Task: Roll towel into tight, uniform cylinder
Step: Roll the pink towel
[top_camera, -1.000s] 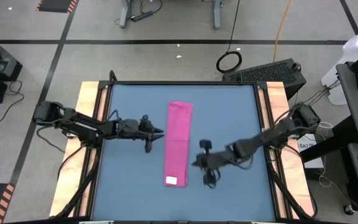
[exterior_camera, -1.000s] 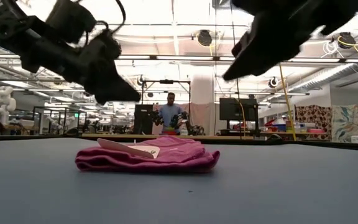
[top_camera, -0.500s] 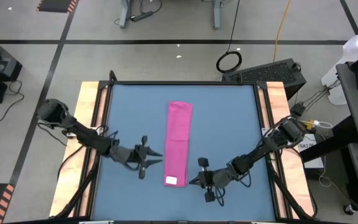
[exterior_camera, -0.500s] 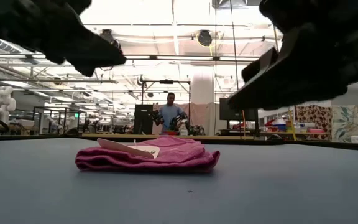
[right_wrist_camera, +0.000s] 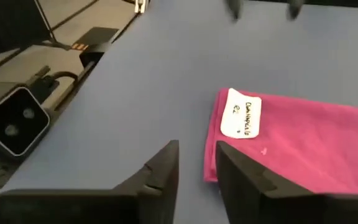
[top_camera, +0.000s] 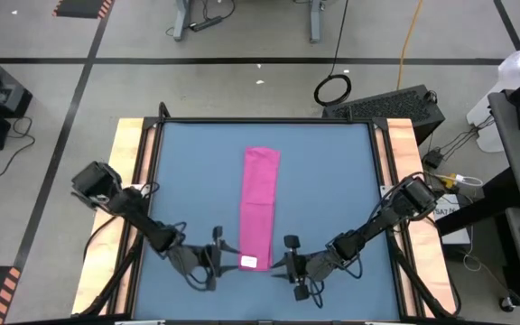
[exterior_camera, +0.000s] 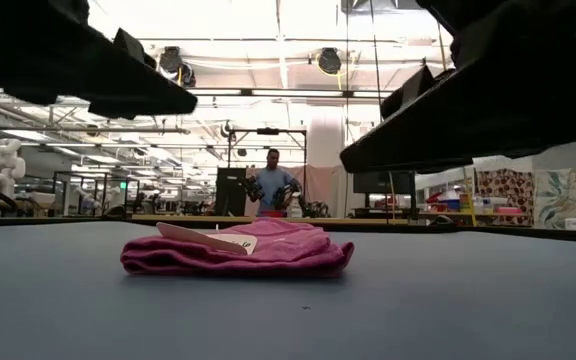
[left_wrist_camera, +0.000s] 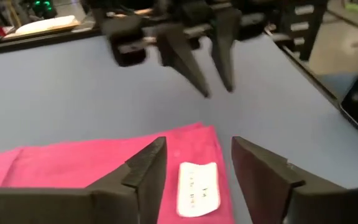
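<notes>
Towel, folded into a long narrow magenta strip, lies flat down the middle of the blue tabletop, its white tag on the near end. Only the high view shows that full length; the low view sees the strip end-on as a low pink mound with the tag on top, and beyond the tabletop a person stands far off in the room.

The high view places the left end effector just left of the strip's near end and the right end effector just right of it, facing each other across the tag. In the low view both hang as dark shapes above the cloth, clear of it.

The left wrist view shows its fingers parted with a clear gap, above the tagged corner, nothing between them; the right end effector shows beyond. The right wrist view shows its own fingers slightly apart beside the towel edge, gripping nothing.
</notes>
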You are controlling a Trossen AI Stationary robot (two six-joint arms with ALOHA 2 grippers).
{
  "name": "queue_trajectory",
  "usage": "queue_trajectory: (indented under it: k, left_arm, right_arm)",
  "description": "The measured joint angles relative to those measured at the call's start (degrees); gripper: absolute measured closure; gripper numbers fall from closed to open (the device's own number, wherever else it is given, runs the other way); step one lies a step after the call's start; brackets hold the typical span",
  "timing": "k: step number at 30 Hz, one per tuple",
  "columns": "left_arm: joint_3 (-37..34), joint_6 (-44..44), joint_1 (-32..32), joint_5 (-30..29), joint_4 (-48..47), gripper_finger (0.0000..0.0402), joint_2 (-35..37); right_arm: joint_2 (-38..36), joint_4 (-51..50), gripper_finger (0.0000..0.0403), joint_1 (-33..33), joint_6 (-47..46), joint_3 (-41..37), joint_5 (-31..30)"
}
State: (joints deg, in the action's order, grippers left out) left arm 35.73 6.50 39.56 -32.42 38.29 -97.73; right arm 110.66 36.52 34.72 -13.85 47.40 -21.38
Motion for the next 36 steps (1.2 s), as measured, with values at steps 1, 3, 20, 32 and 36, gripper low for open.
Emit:
queue_trajectory:
  k: [1, 3, 20, 32, 36]
  left_arm:
    - [0.9, -0.7, 0.3, 0.0, -0.1, 0.0209, -1.3]
    - [2.1, -2.0, 0.7, 0.0, -0.4, 0.0201, -3.4]
    - [3.4, -2.5, 3.2, 0.9, -11.6, 0.0193, -5.8]
    - [3.4, -9.3, 2.0, 3.6, -14.7, 0.0194, -5.8]
    - [3.4, -9.8, 0.5, 4.8, -14.6, 0.0194, -5.8]
  right_arm:
    - [0.0, -0.4, 0.0293, 0.0, 0.0, 0.0, 0.0]
    - [0.0, -2.0, 0.0279, 0.0, 0.0, 0.0, 0.1]
    - [0.0, -3.8, 0.0241, 0.1, -2.0, 0.0, 0.2]
    - [0.0, -3.6, 0.0241, 0.1, -2.6, 0.0, 0.2]
    - [0.0, -3.6, 0.0241, 0.1, -2.6, 0.0, 0.2]
